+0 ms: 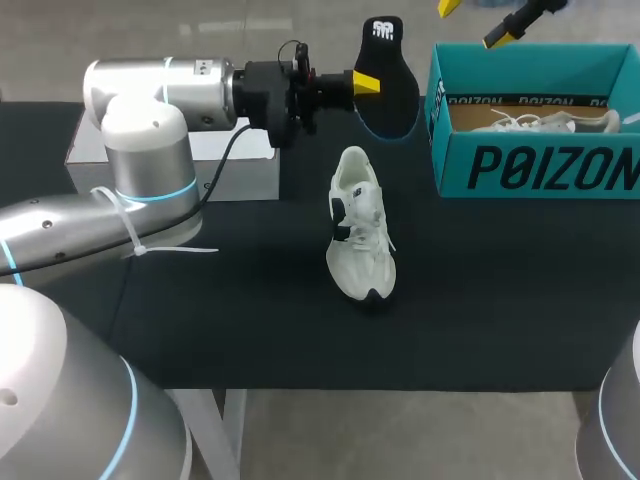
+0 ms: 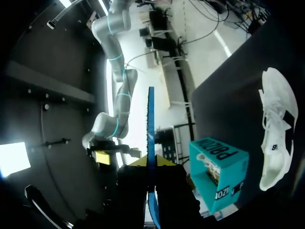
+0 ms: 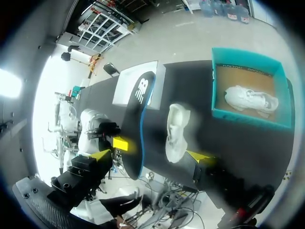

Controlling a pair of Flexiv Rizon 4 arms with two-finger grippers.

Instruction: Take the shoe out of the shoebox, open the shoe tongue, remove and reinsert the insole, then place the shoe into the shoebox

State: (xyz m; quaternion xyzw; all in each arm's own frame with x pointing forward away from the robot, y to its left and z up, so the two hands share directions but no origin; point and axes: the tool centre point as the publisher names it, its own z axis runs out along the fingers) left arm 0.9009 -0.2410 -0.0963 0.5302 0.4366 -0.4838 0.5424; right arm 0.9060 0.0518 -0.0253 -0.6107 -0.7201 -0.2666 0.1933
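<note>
Left pincer (image 1: 368, 83) grasps the black insole (image 1: 393, 70) edgewise, beyond the white sneaker (image 1: 360, 225); a loose pinch could drop it. Right pincer (image 3: 150, 154) released.

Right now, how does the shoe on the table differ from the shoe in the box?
The shoe on the table stands in the open on the black table, toe toward its near edge; the shoe in the box lies crosswise inside the teal box. Both are white with laces.

right claw (image 1: 476, 20) cropped, boxed shoe (image 1: 545, 122) half-hidden
</note>
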